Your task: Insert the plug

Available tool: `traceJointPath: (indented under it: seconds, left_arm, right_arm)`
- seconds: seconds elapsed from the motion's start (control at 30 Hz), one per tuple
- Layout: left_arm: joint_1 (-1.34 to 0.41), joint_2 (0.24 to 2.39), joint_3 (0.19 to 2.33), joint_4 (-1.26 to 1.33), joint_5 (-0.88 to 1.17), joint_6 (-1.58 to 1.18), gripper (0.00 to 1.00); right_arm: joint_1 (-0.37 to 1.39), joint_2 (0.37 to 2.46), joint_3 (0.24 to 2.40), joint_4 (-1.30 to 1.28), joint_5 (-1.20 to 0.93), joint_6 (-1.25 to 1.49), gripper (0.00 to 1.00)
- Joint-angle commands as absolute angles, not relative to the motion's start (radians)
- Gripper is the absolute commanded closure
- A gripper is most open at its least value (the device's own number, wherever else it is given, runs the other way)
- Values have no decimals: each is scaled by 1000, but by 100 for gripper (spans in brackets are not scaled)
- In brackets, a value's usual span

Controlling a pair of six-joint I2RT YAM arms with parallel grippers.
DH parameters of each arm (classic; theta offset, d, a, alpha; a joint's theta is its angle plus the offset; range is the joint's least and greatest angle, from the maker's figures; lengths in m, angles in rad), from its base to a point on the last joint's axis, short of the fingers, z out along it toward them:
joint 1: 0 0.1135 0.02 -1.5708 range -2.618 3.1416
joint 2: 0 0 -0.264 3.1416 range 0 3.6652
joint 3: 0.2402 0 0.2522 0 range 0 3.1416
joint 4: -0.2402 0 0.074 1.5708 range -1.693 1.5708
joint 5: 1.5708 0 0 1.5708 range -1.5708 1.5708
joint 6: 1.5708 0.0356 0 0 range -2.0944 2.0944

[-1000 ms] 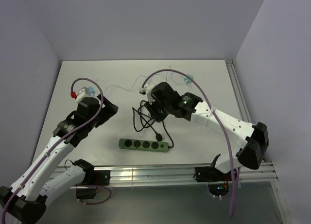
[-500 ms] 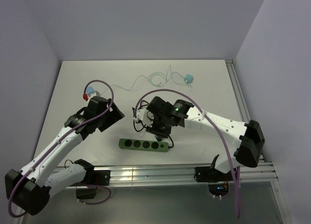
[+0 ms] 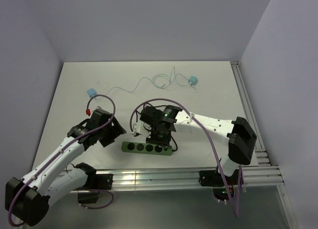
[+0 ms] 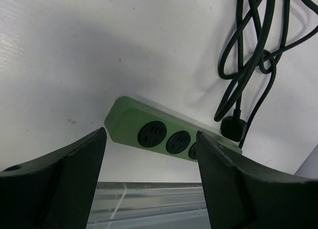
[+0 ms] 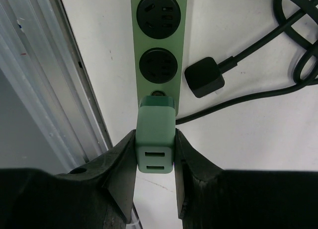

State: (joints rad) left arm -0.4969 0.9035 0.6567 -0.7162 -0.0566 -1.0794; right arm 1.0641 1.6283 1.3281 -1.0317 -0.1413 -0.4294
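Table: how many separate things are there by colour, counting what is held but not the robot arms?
Green: 2 (power strip, adapter in the right gripper)
Blue: 2 (left blue block, far blue block)
Black: 1 (black cable with plug)
Light blue-green: 1 (thin light blue-green cord)
Total: 6

A matte white rectangular table top (image 3: 208, 97) is boxed in by plain pale lavender-grey walls at the back (image 3: 149, 25), left (image 3: 25, 80) and right (image 3: 293, 90). Silver aluminium profile rails run along the table's near edge (image 3: 159, 178) and right edge (image 3: 244, 97). The light is soft and even, casting faint shadows.
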Motion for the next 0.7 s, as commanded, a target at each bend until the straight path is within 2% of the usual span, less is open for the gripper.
traceJointPath:
  seconds: [0.0, 0.1, 0.17, 0.2, 0.33, 0.47, 0.5, 0.6, 0.67]
  left_arm:
    - [-494, 902, 663, -744, -55, -1149, 23]
    - [-494, 913, 661, -776, -74, -1167, 28]
    - [-494, 904, 644, -773, -58, -1166, 38]
    - [-492, 896, 635, -772, -55, -1169, 49]
    - [-494, 842, 556, -733, -26, -1190, 73]
    - [-492, 828, 499, -675, 24, -1187, 82]
    - [-492, 833, 492, -667, 41, -1183, 87]
    - [-494, 862, 482, -646, 57, -1169, 91]
    - [-494, 874, 479, -635, 64, -1170, 97]
  right_arm:
    - [1088, 1629, 1365, -1034, -88, -462, 100]
    - [1103, 1649, 1373, -1023, -71, -463, 100]
    - [1109, 1667, 1379, -1016, -71, -463, 100]
    - [1111, 1672, 1381, -1009, -71, -465, 100]
    - [1117, 1697, 1385, -982, -75, -468, 100]
    - [1120, 1709, 1382, -971, -63, -472, 100]
    - [1121, 1709, 1381, -971, -61, -476, 100]
    - [1121, 1713, 1385, -977, -54, -488, 100]
    - [1121, 1718, 1396, -986, -60, -495, 100]
